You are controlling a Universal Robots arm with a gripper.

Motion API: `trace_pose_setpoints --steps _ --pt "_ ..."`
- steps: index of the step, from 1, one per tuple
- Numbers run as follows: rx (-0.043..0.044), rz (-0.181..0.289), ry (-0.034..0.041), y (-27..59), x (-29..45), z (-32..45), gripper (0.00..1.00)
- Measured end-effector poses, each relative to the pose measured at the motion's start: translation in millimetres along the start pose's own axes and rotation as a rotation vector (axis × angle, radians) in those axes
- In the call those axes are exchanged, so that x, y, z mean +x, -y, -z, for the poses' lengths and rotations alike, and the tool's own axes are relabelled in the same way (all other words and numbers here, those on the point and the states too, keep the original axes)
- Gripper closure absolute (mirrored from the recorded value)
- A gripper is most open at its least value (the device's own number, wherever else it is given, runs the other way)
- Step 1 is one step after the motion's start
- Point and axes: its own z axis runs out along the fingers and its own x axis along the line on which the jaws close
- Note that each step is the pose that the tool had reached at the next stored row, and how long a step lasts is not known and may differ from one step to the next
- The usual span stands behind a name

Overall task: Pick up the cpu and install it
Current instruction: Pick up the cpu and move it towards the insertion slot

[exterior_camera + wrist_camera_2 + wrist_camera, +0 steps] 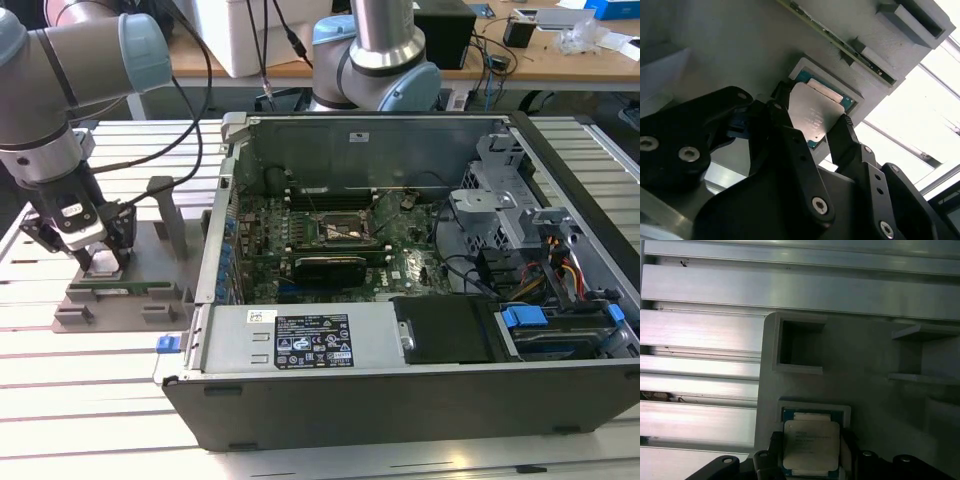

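Two gripper (100, 262) fingers (842, 135) pinch the cpu (811, 445) by opposite edges; cpu at the grey fixture (120, 312) recess. Fixture sits just beside the open computer case (420, 420), on the exterior view's left.

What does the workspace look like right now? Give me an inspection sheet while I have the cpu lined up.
Surface: slatted aluminium table, with a grey parts fixture on it.
Job's things: cpu lies flat in its pocket in the fixture; open computer case shows the motherboard socket.
Clutter: long green board in a fixture slot.
Grippers: gripper is over the fixture, fingers against two opposite edges of the cpu.
Cables: black cable hangs along the arm; coloured wires sit inside the case.
Surroundings: second robot arm stands behind the case; wooden desk is further back.
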Motion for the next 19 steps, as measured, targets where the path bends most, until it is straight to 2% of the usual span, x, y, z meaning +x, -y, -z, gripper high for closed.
trace_pose_setpoints --steps 3,6,7,9,19 --pt "0.0001 0.000 -0.0001 0.0 -0.1 0.0 0.45" --pt "0.0000 0.000 0.0000 -1.0 -0.1 20.3 0.45" --pt "0.0001 0.000 -0.0001 -4.7 -0.3 25.9 0.45" --pt "0.0001 0.000 0.0001 -6.6 -0.5 40.9 0.46" --pt "0.0001 0.000 0.0000 -6.8 -0.5 52.6 0.46"
